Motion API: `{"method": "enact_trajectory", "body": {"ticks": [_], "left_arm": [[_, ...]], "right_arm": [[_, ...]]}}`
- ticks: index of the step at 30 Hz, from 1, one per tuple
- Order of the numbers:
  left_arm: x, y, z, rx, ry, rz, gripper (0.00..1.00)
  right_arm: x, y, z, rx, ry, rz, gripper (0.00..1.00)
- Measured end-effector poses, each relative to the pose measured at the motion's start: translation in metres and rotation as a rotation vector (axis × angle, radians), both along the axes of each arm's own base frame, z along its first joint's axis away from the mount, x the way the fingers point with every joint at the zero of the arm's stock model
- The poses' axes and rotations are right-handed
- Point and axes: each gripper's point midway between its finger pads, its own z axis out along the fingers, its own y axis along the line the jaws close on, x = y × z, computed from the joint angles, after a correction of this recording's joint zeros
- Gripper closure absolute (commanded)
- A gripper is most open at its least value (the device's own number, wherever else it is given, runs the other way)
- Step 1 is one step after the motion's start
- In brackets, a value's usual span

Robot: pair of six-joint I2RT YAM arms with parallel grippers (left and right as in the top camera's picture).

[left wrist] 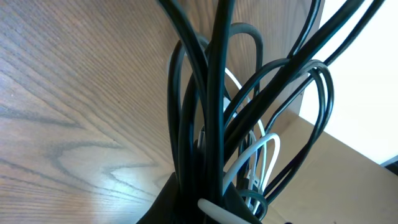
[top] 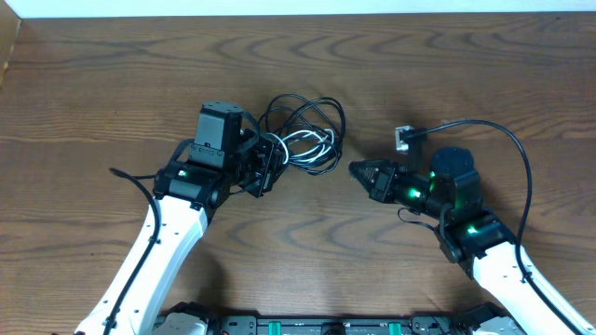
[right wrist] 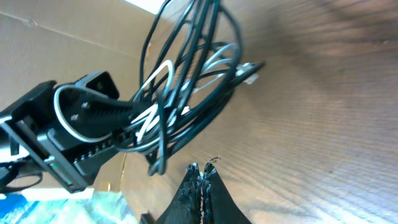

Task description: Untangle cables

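Left fingers (top: 268,158) are pinching the cable bundle (top: 303,130) at its left edge. It's a thin black cable (left wrist: 217,93) in several loops, with the white cable (top: 307,140) threaded through them. The bundle is over mid-tabletop (top: 112,84) between the arms. The right fingers (top: 365,173) are pressed together and empty, just right of the loops, not touching.

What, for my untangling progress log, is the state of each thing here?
left tool, shut on black cable
right tool, shut, empty, clear of the cables
black cable, tangled in several loops, gripped at one end of the bundle
white cable, looped inside the black loops, not separated
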Motion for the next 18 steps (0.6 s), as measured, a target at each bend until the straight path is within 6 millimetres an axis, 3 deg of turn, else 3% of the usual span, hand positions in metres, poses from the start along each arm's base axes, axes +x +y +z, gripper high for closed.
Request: {"method": "enact_trajectory", "body": {"ticks": [7,12,18], "left_arm": [[0.000,0.000,0.000,-0.001,0.000,-0.002,0.92],[-0.001,-0.001,0.000,-0.003,0.001,-0.004,0.92],[-0.003,-0.004,0.001,-0.007,0.002,-0.016,0.92]], "right_arm": [[0.003,-0.008,-0.004,-0.017,0.003,-0.017,0.99],[-0.001,0.001,0.009,0.025,-0.041,0.044,0.79],[-0.007,0.010,0.027,0.083,-0.094,0.118,0.77]]}}
